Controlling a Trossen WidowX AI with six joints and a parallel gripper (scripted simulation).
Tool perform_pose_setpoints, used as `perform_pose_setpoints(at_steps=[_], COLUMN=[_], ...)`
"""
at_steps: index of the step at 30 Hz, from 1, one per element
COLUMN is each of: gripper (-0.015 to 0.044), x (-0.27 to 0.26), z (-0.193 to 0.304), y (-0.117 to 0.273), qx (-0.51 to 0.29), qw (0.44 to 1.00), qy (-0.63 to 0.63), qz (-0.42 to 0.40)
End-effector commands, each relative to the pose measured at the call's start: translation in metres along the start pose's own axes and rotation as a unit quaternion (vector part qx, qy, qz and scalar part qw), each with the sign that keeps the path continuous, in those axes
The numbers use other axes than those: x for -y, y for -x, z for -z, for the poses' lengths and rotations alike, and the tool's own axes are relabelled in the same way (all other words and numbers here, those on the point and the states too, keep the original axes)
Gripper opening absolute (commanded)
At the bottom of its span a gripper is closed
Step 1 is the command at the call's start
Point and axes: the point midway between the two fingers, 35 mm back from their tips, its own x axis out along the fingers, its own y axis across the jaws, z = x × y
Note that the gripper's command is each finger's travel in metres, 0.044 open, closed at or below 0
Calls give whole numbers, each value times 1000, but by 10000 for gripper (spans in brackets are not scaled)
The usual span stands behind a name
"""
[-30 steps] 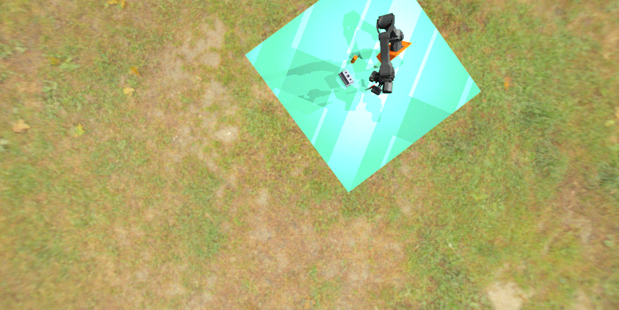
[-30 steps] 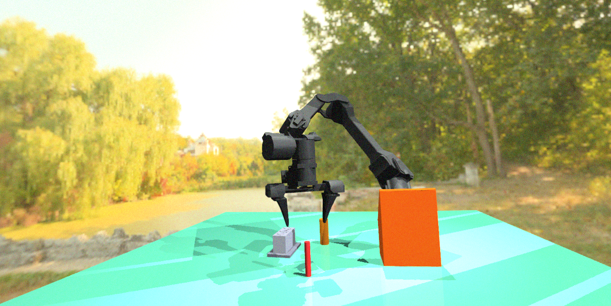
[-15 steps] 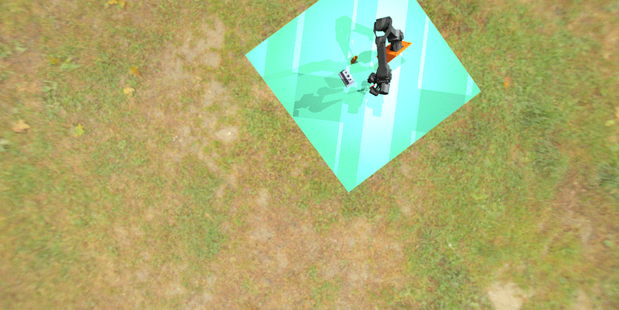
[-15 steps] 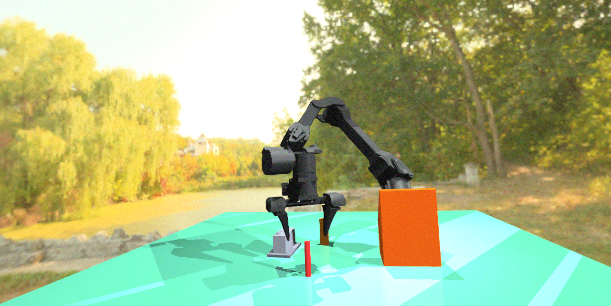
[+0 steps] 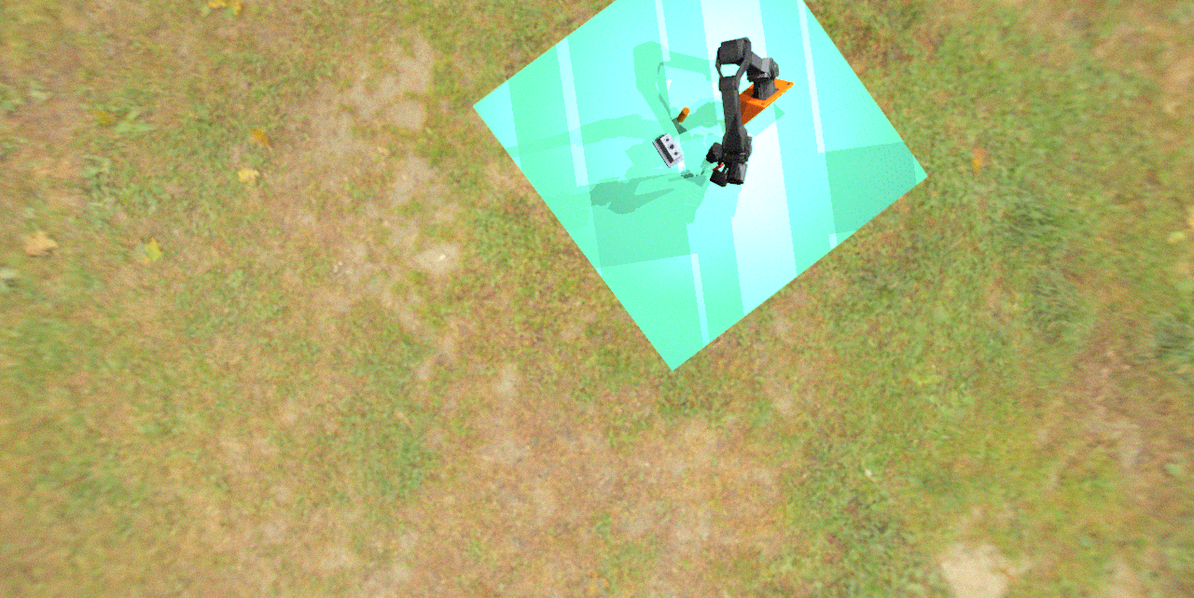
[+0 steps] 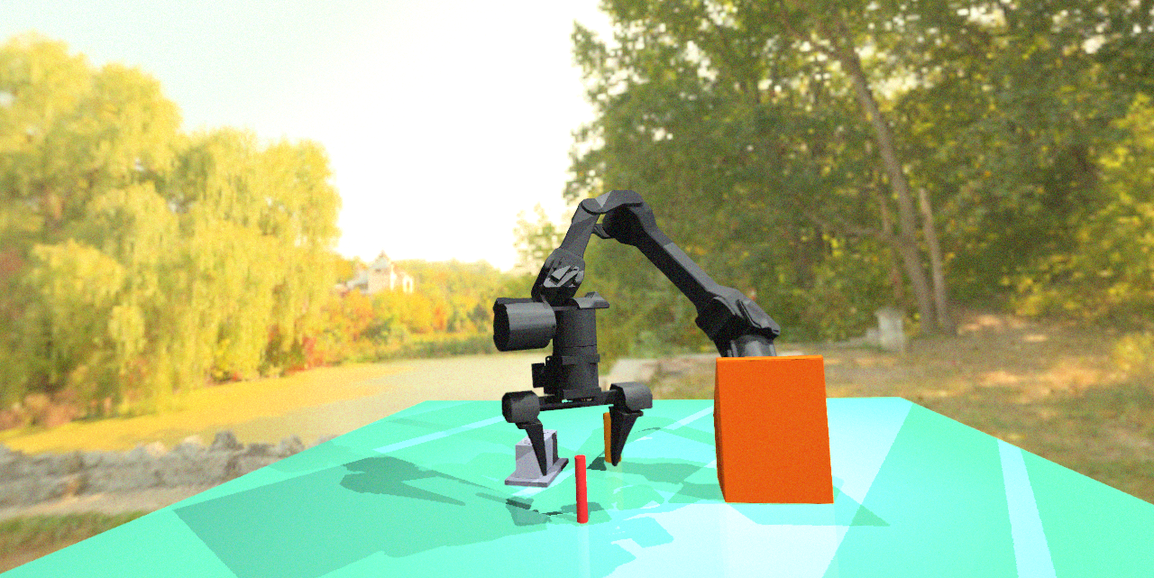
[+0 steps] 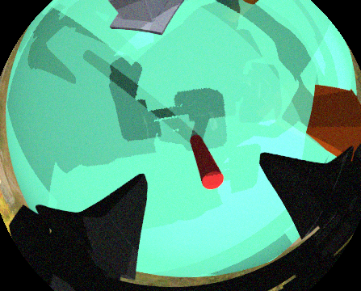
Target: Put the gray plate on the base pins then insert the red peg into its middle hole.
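Note:
The red peg (image 6: pixel 581 498) (image 7: pixel 203 159) stands upright on the table. Only a little of it shows beneath my gripper in the top view. My gripper (image 5: pixel 716 166) (image 6: pixel 580 468) (image 7: pixel 206 170) points down, open and empty, with its fingertips on either side of the peg near its top, not closed on it. The gray plate (image 5: pixel 671 146) appears to lie flat on the base (image 6: pixel 524 482) (image 7: pixel 145 25), with three dark holes in a row showing on top. The pins cannot be made out. In the wrist view, plate and base are cut off at the top edge.
An orange cylinder (image 5: pixel 683 114) (image 6: pixel 608 437) stands beyond the gripper, near the base; only its edge shows in the wrist view. The orange block (image 5: pixel 766 100) (image 6: pixel 774 429) (image 7: pixel 337 111) under the arm stands to the right. Shadows cross the green table (image 5: pixel 859 185).

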Motion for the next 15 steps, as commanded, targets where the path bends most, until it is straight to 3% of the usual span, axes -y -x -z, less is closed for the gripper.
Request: perform_pose_setpoints(at_steps=[1, 13, 15], gripper=[440, 440, 387], x=[0, 1, 1], z=[-1, -1, -1], y=[-6, -23, -23], qx=[3, 4, 4], qw=[1000, 1000, 1000], qy=[2, 2, 2], qz=[-1, 0, 0])
